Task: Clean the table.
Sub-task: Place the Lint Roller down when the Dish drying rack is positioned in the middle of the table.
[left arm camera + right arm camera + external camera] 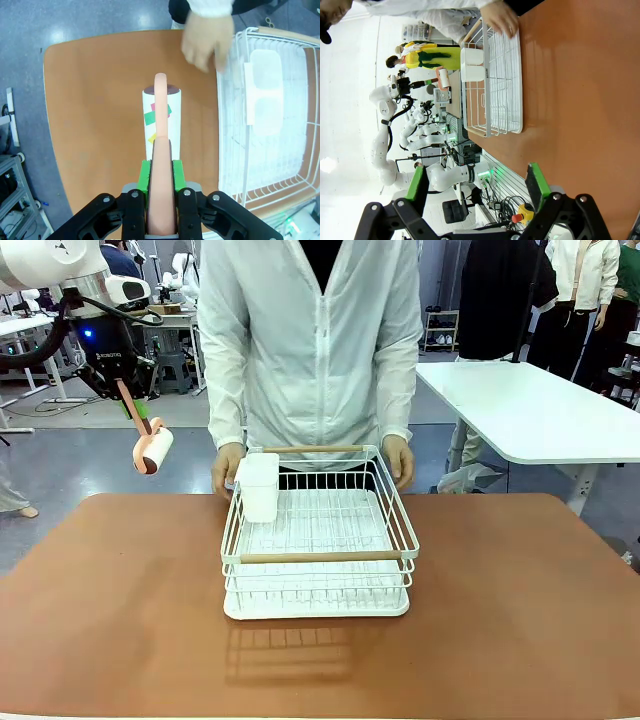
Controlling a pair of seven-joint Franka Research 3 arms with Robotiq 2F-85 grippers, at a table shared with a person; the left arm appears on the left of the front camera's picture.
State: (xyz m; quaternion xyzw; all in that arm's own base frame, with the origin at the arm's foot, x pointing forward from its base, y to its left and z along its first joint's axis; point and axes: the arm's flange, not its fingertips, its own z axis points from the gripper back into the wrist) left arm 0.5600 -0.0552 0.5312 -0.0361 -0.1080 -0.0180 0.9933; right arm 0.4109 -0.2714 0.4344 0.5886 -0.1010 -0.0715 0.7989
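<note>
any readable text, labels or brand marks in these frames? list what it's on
Left pincer body: small white print, likely a brand mark, too blurred to read.
Lint roller: green, pink and yellow patches stuck on the sheet, no lettering visible.
Rack, its white cup, table: no text.
Person's jacket: no text.
Nothing legible anywhere.

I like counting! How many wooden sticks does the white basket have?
2. One wooden bar runs across the near rim of the white wire rack; the other wooden bar runs across its far rim, between the person's hands.
</note>
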